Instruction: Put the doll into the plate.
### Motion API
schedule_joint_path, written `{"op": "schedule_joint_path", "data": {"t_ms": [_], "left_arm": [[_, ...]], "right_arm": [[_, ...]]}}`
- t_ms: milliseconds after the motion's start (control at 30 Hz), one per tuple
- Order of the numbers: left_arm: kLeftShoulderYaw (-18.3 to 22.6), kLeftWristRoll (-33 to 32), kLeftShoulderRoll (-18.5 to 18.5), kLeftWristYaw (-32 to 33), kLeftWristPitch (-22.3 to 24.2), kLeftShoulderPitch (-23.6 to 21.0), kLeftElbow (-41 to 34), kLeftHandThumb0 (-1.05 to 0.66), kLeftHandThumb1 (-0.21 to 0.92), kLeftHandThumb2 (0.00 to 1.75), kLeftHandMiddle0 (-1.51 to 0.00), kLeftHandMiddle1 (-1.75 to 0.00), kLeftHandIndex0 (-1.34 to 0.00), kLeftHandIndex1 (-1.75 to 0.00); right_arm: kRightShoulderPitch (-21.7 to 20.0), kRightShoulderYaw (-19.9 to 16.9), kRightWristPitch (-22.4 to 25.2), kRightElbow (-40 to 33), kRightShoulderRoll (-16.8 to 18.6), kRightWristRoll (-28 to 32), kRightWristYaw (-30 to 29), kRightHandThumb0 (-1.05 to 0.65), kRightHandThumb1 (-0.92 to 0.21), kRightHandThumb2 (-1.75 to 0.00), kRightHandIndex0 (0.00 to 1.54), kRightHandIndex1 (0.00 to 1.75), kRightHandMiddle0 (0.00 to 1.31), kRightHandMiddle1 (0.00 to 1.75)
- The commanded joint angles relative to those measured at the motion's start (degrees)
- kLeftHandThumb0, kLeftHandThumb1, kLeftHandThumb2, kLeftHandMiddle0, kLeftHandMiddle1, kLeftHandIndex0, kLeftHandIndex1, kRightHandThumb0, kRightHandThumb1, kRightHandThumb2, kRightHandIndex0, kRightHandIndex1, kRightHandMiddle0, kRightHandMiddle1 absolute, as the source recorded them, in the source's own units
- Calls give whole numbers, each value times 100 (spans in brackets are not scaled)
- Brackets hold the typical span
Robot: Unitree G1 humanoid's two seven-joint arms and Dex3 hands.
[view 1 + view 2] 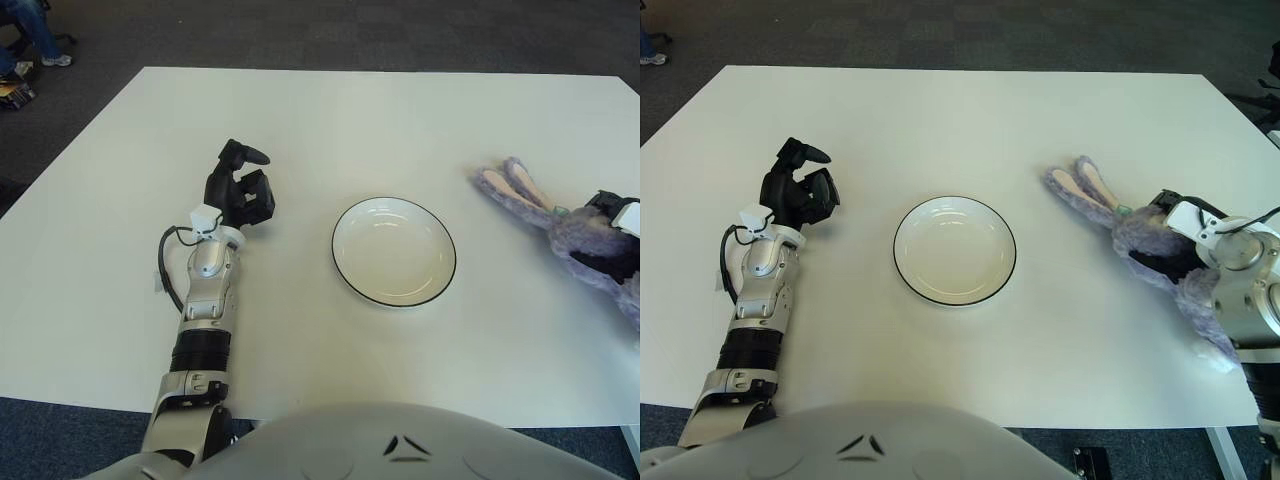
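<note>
A purple plush rabbit doll [1132, 236] lies on the white table at the right, its long ears [1078, 188] pointing toward the plate. My right hand [1160, 236] is closed around its body, black fingers above and below it. The white plate [955, 250] with a thin black rim sits at the table's middle, with nothing in it. My left hand [243, 186] shows left of the plate, fingers curled and holding nothing.
The white table [330, 120] spreads wide behind and around the plate. Dark carpet surrounds it. A person's legs and shoes [35, 40] show beyond the far left corner.
</note>
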Motion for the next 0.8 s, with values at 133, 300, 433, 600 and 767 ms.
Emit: {"op": "schedule_joint_path", "data": {"t_ms": [133,300,433,600,767], "left_arm": [[14,-41,-23,-4,64,154,111,-41,56,101,-105,-175,-42,-175],[5,-18,6,-10,66,152,119,-41,56,101,-105,-175,-43,-175],[1,3,17,0,67,151,120,-41,56,101,-105,-175,-42,-175],[0,50,11,47,66,151,118,-41,56,101,-105,-175,-42,-175],[7,52,-6,57,78,131,138,-41,56,101,-106,-175,-42,-175]], "right_arm": [[-20,-149,-104,-33,106,128,-104,53,-17,-150,73,175,75,175],[-8,-178,-187,-20,117,139,-117,53,-16,-151,74,175,82,175],[-5,-204,-211,-20,125,155,-110,53,-15,-151,74,175,84,175],[-3,-273,-307,-14,143,232,-116,53,-16,-151,74,175,85,175],[-150,-378,-265,-136,48,416,47,53,-16,-151,74,175,86,175]]}}
